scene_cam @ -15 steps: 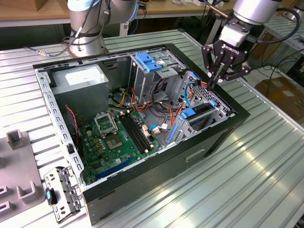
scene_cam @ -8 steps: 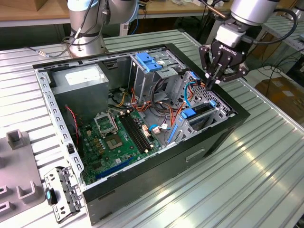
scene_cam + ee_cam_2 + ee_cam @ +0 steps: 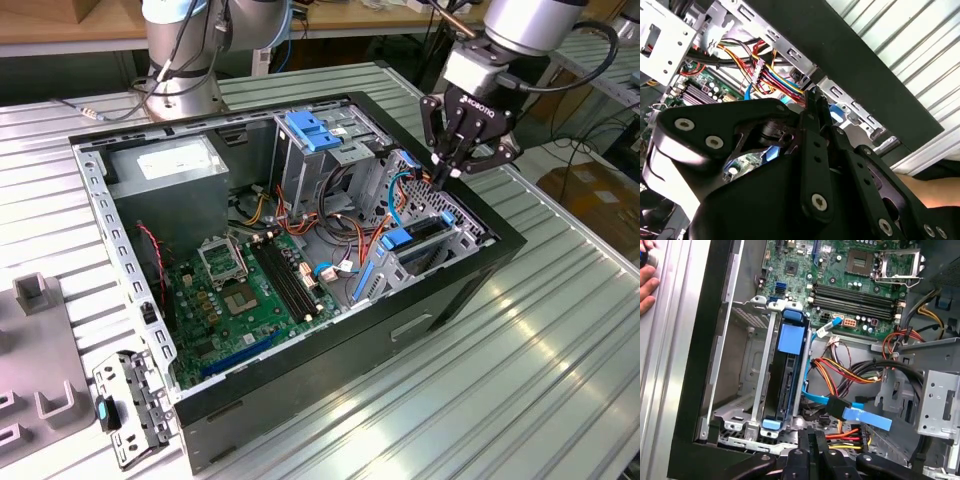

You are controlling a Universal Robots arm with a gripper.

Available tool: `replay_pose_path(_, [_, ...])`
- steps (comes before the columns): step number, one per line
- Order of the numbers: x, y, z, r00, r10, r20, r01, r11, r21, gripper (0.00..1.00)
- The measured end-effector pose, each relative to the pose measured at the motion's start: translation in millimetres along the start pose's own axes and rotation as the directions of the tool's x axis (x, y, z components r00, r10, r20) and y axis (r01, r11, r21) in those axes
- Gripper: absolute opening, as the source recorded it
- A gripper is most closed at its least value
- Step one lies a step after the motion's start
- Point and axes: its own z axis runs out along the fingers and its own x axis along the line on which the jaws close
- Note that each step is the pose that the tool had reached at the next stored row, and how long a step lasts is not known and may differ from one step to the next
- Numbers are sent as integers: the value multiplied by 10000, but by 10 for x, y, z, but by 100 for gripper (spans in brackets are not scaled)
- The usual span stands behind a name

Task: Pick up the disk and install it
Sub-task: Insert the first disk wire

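Upper right in the exterior view, your gripper [image 3: 443, 178], closed on a cable, hovers over the seated disk [image 3: 421, 230].

Black gripper [image 3: 813, 97] — jaws closed, beside coloured cables [image 3: 772, 75], black case wall [image 3: 840, 35]

We see a ribbed silver table [image 3: 560, 380] carrying an open black computer case [image 3: 330, 370]. Behind the case stands the arm's round base [image 3: 182, 92]. Just beside the case's near corner lies a perforated metal bracket [image 3: 130, 405], and farther out from that corner sit grey moulded blocks [image 3: 40, 300]
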Motion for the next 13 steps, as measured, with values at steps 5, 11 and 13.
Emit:
replay_pose_path(5, [-20,100,54,9998,211,-42,-210,9995,243,16])
replay_pose_path(11, [-27,138,89,9987,508,-35,-508,9984,240,16])
replay_pose_path(13, [-29,139,111,9968,803,-32,-802,9965,232,16])
